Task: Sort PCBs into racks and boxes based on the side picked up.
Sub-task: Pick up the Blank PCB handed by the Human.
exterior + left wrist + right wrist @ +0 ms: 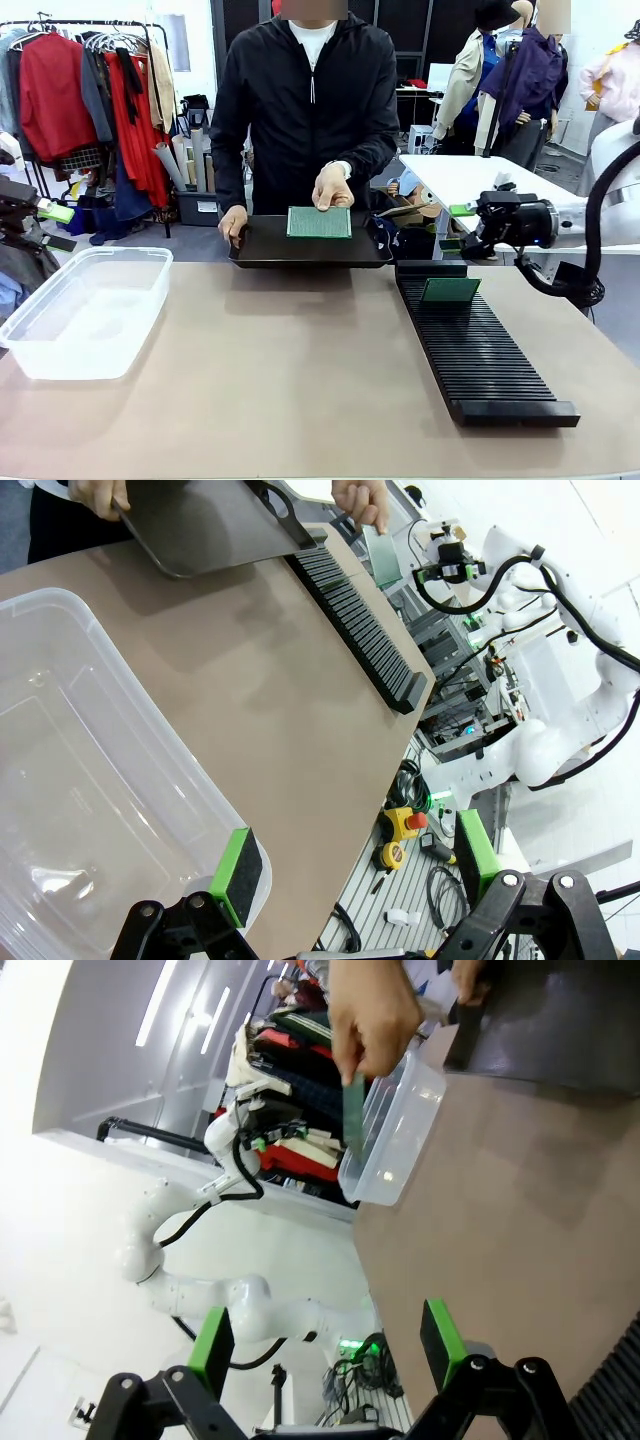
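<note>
Hand [333, 187] holding circuit board [319, 222] by tray [262, 245], upper centre.
Second board [449, 290] stands in rack [480, 350] at right; tub [85, 310] at left; left and right jaws spread, empty.

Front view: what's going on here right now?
A person's hand holds a green PCB up by its top edge over the dark tray, while the other hand steadies the tray. Both grippers are open and hold nothing: the right gripper is near the far end of the black rack, and the left gripper is by the clear tub. A second PCB stands in the rack's far slots.
</note>
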You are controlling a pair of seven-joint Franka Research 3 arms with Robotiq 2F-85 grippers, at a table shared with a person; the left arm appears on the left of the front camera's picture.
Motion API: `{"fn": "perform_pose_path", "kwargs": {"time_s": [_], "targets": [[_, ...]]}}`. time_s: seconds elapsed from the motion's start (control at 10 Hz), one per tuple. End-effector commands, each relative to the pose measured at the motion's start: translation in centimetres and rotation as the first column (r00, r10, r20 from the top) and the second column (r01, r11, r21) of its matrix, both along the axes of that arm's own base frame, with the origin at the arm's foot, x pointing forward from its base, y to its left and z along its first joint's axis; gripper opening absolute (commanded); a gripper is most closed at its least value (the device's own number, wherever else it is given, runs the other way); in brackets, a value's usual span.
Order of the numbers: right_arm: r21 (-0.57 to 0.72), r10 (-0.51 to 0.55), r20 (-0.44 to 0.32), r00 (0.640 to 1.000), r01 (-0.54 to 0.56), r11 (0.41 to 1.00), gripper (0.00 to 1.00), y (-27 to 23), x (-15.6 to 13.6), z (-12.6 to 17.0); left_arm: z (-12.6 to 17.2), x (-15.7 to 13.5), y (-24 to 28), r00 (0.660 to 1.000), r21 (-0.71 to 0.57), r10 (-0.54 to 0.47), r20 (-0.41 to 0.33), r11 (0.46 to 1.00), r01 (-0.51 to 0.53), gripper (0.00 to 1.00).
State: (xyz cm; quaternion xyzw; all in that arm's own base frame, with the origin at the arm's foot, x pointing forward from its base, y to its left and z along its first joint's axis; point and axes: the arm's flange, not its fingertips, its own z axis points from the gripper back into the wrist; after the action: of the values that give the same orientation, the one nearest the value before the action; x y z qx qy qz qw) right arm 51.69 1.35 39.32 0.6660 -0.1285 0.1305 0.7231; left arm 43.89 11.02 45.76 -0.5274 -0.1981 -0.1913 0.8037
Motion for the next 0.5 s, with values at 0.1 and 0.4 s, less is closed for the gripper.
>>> {"fn": "perform_pose_path", "kwargs": {"time_s": [0.1, 0.4], "targets": [[-0.005, -0.101, 0.028, 0.995, 0.101, 0.995, 1.0, 2.8, 1.5, 0.0, 0.3, -0.1, 0.0, 1.0, -0.007, 0.002, -0.007, 1.0, -0.002, 1.0], [0.01, -0.107, 0.05, 0.993, 0.107, 0.994, 1.0, 5.7, 2.1, -0.9, 0.3, -0.1, 0.0, 1.0, -0.007, 0.002, -0.007, 1.0, -0.002, 1.0]]}}
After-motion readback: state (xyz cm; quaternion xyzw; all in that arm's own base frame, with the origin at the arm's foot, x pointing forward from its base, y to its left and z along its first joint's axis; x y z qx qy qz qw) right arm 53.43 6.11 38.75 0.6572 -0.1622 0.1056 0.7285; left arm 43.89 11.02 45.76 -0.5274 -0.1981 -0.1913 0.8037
